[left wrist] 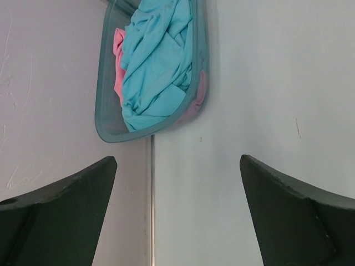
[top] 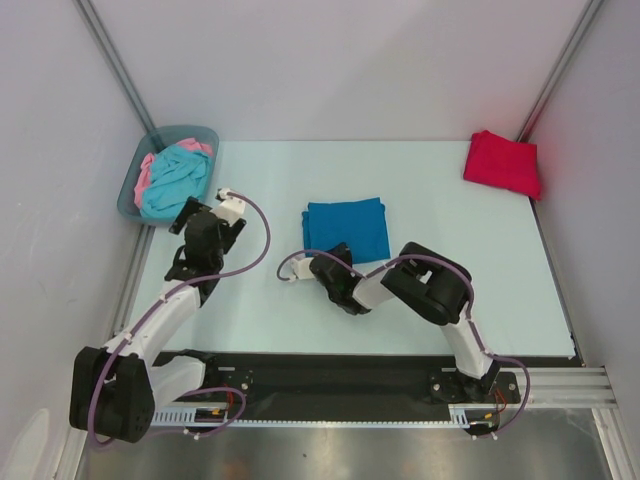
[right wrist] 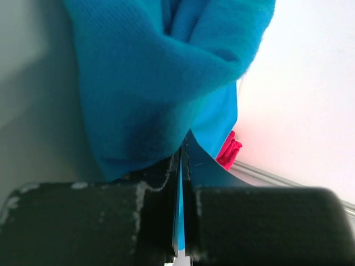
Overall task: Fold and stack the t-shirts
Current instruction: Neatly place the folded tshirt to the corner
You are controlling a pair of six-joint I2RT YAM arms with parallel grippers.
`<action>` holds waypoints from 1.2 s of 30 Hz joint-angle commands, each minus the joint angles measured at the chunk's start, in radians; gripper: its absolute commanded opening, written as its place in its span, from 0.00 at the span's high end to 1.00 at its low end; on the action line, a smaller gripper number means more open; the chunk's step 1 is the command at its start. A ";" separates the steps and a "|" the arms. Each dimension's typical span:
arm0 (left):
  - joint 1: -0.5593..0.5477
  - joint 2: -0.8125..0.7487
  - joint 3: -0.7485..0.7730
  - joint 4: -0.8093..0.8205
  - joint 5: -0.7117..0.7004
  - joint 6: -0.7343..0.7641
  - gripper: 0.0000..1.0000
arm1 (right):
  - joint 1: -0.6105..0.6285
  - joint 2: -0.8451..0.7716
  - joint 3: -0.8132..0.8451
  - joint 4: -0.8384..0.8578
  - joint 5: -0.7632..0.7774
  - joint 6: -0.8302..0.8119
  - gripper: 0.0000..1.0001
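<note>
Blue t-shirt (top: 347,228) folded, lies near middle of worktop (top: 450,280). Right end effector (right wrist: 180,160) pressed together on near edge of it, pinching blue cloth; cloth bunches up just beyond grip. Red t-shirt (top: 502,162) folded, at far right corner, well apart from blue one. Left end effector (left wrist: 177,166) spread wide, nothing between fingers, hovers near far left corner, facing grey-blue bin (top: 185,131). Bin sits at that corner; turquoise t-shirt (top: 178,182) crumpled inside on top, pink t-shirt (top: 147,175) partly under it
</note>
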 commanded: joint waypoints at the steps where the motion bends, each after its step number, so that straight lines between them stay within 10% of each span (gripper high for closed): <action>1: 0.010 -0.024 -0.005 0.033 -0.006 -0.024 0.00 | 0.006 0.041 -0.028 -0.022 -0.072 0.040 1.00; 36: 0.010 -0.019 -0.011 0.043 -0.001 -0.020 0.00 | 0.043 -0.012 0.138 -0.116 -0.056 0.006 0.96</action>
